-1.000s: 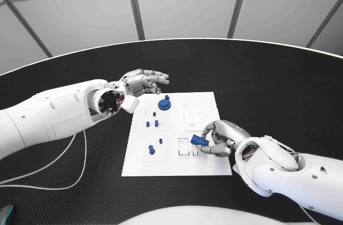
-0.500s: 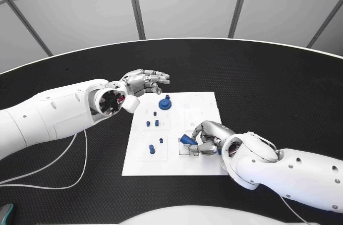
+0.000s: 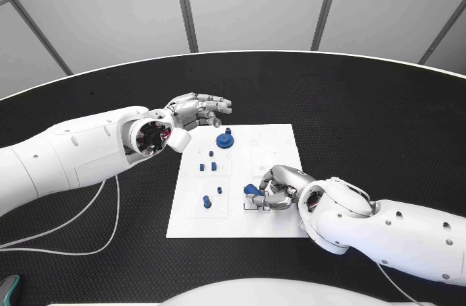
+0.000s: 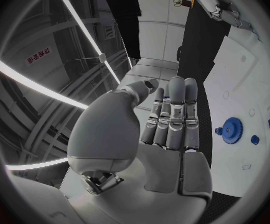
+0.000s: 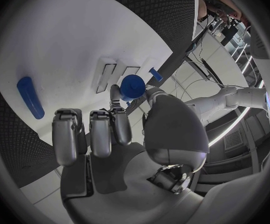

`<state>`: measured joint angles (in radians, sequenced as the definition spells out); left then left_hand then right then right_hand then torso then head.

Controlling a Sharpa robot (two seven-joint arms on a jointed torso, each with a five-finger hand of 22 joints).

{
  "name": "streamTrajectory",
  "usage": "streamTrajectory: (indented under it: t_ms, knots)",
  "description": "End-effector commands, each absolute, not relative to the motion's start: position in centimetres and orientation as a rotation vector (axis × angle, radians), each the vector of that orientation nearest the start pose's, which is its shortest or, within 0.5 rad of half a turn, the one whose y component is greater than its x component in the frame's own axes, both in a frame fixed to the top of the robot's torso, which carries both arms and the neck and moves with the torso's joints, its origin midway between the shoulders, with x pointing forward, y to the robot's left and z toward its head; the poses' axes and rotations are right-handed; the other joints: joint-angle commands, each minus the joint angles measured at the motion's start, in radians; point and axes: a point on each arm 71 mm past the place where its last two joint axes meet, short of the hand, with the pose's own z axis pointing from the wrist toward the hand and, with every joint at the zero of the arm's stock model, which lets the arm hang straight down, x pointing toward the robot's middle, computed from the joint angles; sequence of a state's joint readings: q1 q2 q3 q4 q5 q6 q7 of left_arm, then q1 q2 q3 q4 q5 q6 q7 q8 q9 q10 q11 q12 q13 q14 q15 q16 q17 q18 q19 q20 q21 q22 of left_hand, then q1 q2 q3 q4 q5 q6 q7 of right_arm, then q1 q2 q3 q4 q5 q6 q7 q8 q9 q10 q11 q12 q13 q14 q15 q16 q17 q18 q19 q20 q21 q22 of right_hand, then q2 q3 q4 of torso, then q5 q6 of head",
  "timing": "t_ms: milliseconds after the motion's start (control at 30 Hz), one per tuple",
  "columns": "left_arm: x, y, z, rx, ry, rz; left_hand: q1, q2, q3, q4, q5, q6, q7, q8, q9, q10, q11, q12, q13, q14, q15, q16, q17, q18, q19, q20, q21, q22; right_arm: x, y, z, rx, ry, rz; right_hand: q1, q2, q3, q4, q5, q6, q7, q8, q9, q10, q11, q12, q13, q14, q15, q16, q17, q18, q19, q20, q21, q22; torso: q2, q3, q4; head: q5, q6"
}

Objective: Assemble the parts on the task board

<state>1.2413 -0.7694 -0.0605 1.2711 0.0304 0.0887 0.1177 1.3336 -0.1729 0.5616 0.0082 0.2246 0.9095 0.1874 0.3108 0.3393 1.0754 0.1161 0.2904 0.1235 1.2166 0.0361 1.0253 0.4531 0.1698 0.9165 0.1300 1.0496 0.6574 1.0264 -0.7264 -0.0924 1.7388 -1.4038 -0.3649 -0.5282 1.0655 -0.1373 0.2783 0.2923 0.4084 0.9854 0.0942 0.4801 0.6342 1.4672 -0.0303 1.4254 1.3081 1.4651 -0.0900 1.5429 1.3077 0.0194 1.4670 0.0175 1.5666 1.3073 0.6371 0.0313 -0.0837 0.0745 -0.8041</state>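
Hands at work over the task board [image 3: 277, 228]: we have swung our right hand [image 3: 275, 189] leftward, carrying its pinched blue part [image 3: 253, 189] over the rectangular slots [image 3: 248, 202] near the board's middle, so insertion looks close. Our left hand [image 3: 199, 109], empty with fingers loosely curled, stays beyond the far-left corner. The left wrist view shows the blue gear's [image 4: 231, 130] teeth.
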Motion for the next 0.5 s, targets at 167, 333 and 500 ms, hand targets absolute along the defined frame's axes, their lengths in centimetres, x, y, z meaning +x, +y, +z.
streamTrajectory:
  t_ms: [167, 333, 500]
  knots:
    - [52.63, 22.78, -19.54, -1.180, 1.780, -1.599, -0.005, 0.002, -0.001, 0.002, 0.004, -0.010, 0.001, -0.001, 0.001, -0.006, -0.002, 0.005, 0.001, -0.006, -0.002, 0.002, -0.002, 0.015, -0.003, 0.000, -0.005, -0.002, 39.30, -10.85, -26.37, 0.065, 2.000, 0.630, -0.039, -0.007, -0.016, 0.001, -0.003, 0.070, -0.062, 0.010, 0.003, 0.039, -0.008, 0.008, 0.154, 0.096, -0.009, 0.002, 0.213, -0.019, 0.104, -0.008, 0.004, 0.263, 0.000, -0.0001, -0.0010, 0.001, -0.002]
    - [52.60, 22.80, -19.53, -1.179, 1.782, -1.602, -0.004, 0.002, -0.001, 0.002, 0.004, -0.010, 0.001, -0.001, 0.001, -0.007, -0.002, 0.006, 0.002, -0.006, -0.002, 0.003, -0.002, 0.015, -0.003, 0.000, -0.005, -0.002, 39.39, -10.84, -26.44, 0.067, 2.003, 0.624, -0.099, -0.014, -0.054, 0.001, -0.065, 0.068, -0.065, 0.021, 0.009, 0.039, -0.011, 0.003, 0.154, 0.095, -0.011, 0.001, 0.212, -0.019, 0.104, -0.010, 0.004, 0.263, 0.001, 0.0001, -0.0004, 0.001, -0.003]
    - [52.58, 22.88, -19.52, -1.180, 1.781, -1.600, -0.004, 0.002, -0.001, 0.002, 0.004, -0.010, 0.001, -0.001, 0.001, -0.007, -0.002, 0.006, 0.002, -0.006, -0.002, 0.003, -0.002, 0.015, -0.003, 0.000, -0.005, -0.002, 39.57, -10.93, -26.54, 0.077, 2.002, 0.611, -0.144, -0.009, -0.099, 0.003, -0.162, 0.060, -0.064, 0.028, 0.013, 0.033, -0.009, -0.014, 0.145, 0.094, -0.010, -0.002, 0.207, -0.019, 0.104, -0.010, 0.004, 0.263, 0.001, -0.0009, 0.0001, 0.001, -0.004]
